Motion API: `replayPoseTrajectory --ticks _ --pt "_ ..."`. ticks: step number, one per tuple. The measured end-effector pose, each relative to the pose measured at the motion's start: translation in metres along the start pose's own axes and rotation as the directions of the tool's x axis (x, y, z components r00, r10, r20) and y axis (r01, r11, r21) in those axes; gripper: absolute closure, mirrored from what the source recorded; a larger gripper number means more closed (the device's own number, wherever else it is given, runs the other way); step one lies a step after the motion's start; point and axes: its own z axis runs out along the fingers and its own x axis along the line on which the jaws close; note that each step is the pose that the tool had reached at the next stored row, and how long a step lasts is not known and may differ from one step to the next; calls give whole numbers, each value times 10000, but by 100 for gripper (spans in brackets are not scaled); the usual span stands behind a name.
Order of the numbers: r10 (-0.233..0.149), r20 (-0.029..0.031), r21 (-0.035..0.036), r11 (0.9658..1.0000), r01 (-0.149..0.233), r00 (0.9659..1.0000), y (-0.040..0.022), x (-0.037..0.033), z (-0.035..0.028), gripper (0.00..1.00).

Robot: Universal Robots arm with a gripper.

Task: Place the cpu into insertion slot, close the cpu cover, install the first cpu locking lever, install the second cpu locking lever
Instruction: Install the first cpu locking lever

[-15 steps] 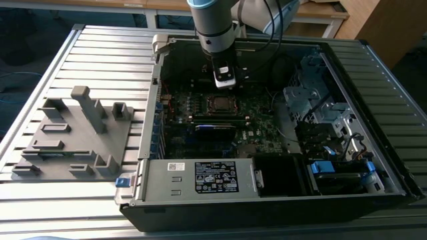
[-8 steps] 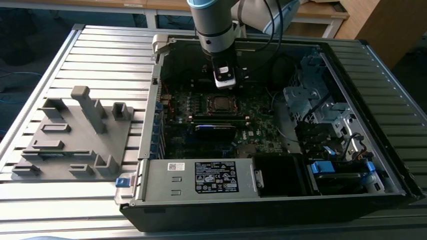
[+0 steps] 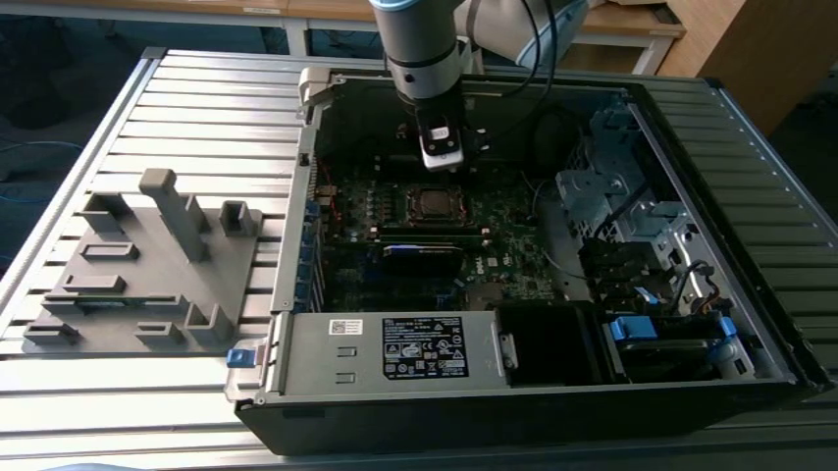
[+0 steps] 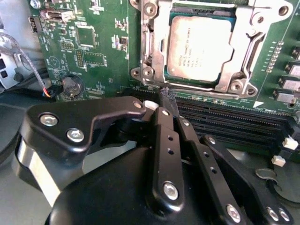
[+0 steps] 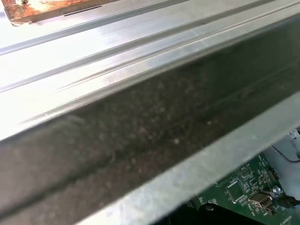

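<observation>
Fingers: mine [image 4: 171,110], black and jointed, right up against the second wrist view lens. They're pressed together with nothing between them, tips hanging just short of the socket's near edge.
Why I'm parked there: my guess is I've let go and I'm sitting close so the frame and levers are within easy reach.
Cpu [image 4: 199,47]: already lying flat in the insertion slot [image 4: 243,28], dull silver-grey top with faint print, square and level.
Cpu cover [image 4: 157,44]: shiny metal frame looks folded down around the chip, which shows through its window. Can't tell if the levers are latched.
Motherboard [image 4: 93,42]: green, inside the open pc case [image 3: 524,388] lying on the slatted bench [image 3: 171,108].
Grey fixture [image 3: 144,260]: beside the case, well apart from me.
</observation>
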Motion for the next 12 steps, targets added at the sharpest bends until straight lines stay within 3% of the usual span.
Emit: replayPoseTrajectory --ticks 12 --pt "-3 25 -13 10000 3 10000 -36 -11 27 89"
